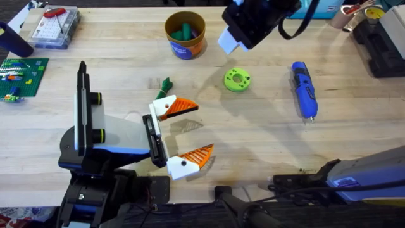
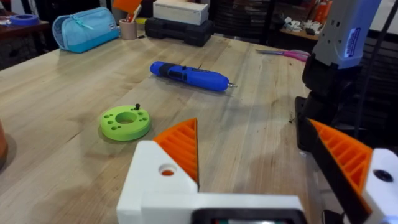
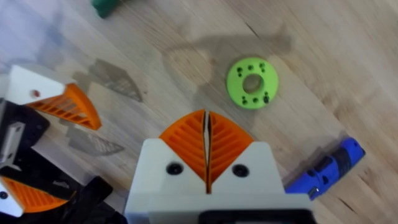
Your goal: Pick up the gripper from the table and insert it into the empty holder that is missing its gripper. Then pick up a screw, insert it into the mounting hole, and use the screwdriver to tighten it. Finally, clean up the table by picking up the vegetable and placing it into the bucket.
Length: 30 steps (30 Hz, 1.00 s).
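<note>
Vegetable (image 1: pixel 166 85) lies just beyond the wide-open, empty left gripper (image 1: pixel 186 133); right gripper (image 3: pixel 207 144) seems closed, empty.

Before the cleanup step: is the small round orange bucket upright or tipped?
Upright. In the overhead view the orange bucket shows its round open mouth facing up, with green pieces inside.
</note>
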### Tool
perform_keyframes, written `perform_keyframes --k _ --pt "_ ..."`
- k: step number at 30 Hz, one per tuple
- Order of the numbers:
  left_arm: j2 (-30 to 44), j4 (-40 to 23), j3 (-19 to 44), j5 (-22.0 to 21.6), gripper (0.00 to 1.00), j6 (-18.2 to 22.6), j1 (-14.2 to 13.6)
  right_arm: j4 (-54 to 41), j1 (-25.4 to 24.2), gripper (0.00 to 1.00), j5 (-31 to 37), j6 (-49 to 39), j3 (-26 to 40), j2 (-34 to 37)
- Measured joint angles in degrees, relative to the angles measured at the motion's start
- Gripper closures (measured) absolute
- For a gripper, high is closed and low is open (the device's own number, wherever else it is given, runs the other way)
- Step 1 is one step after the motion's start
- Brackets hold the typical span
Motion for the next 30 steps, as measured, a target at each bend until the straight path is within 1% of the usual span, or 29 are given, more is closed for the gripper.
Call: perform_keyframes --k 18,26,30 --pt "-0.1 -0.5 0.0 0.0 0.009 0.0 0.0 -0.4 -0.2 0.988 0.0 0.1 0.0 0.2" --pt "-0.1 -0.5 0.0 0.0 0.009 0.0 0.0 -3.2 -4.6 0.994 0.6 2.5 0.0 0.2" --pt "0.0 -0.5 0.0 0.0 0.009 0.0 0.0 -4.2 -5.7 0.994 0.9 3.7 0.0 0.2"
